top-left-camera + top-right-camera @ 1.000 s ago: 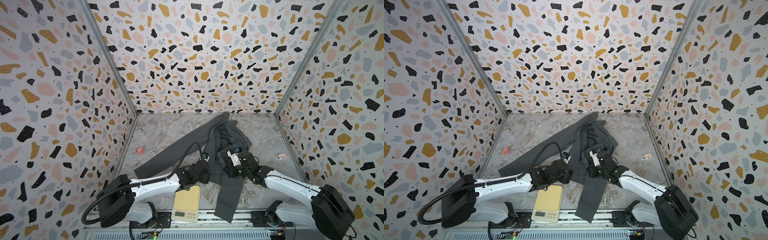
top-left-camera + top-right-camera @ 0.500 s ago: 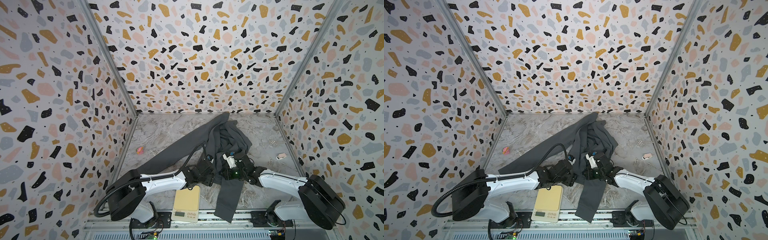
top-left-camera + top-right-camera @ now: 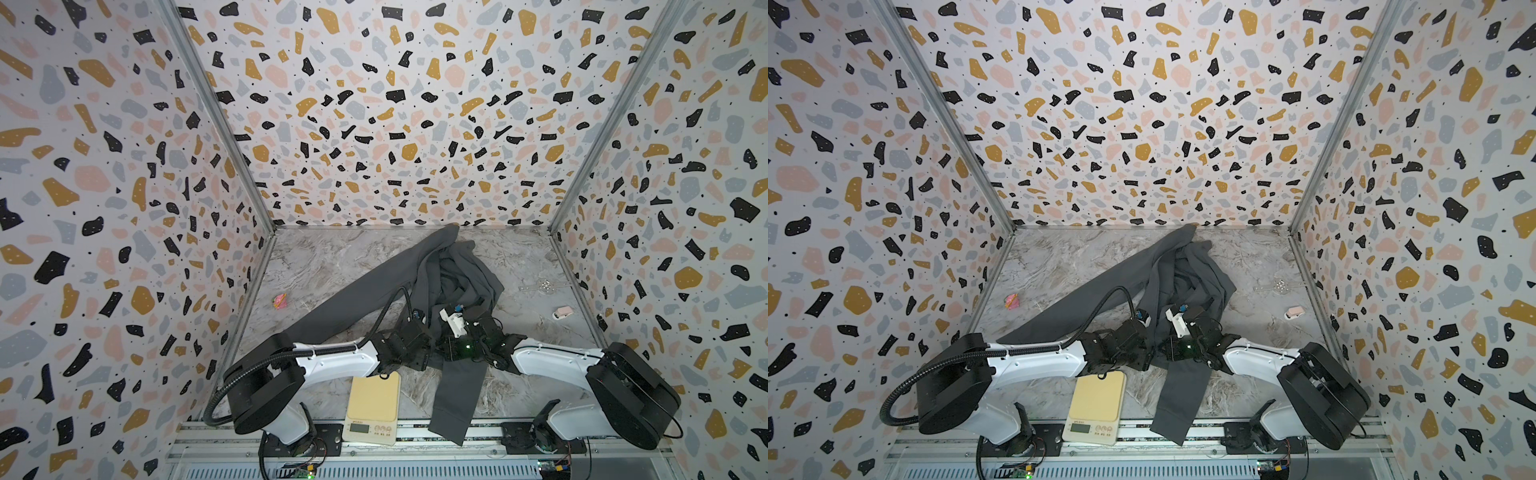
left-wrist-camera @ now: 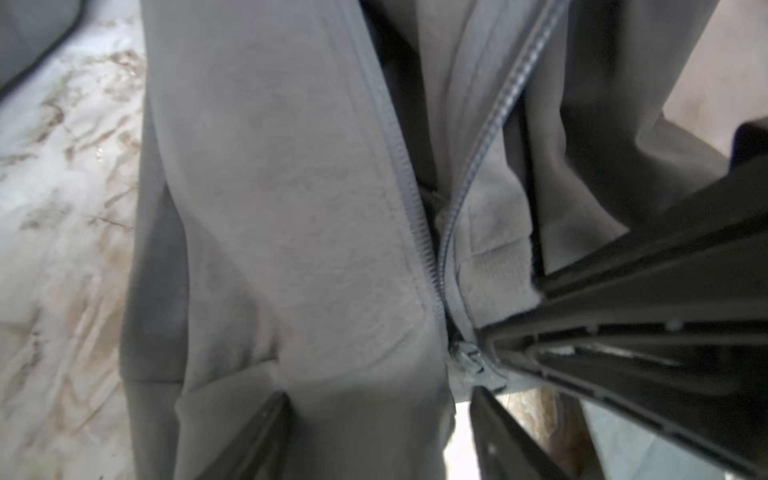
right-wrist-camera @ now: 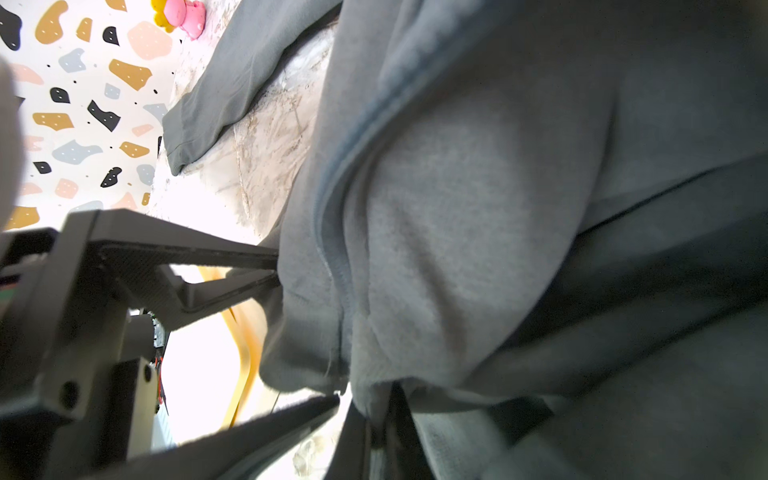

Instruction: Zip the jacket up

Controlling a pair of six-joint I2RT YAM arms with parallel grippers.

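The jacket sprawls at centre, 1 end hanging off at 6 o'clock. The right gripper is clamped on its edge. The left gripper straddles fabric, jaws apart, contact hard to judge. Both top views hide the fingertips.

Dark grey jacket, lying crumpled, front zipper mostly open

A cream kitchen scale sits at the marbled table's front edge, a pink toy near the left wall.
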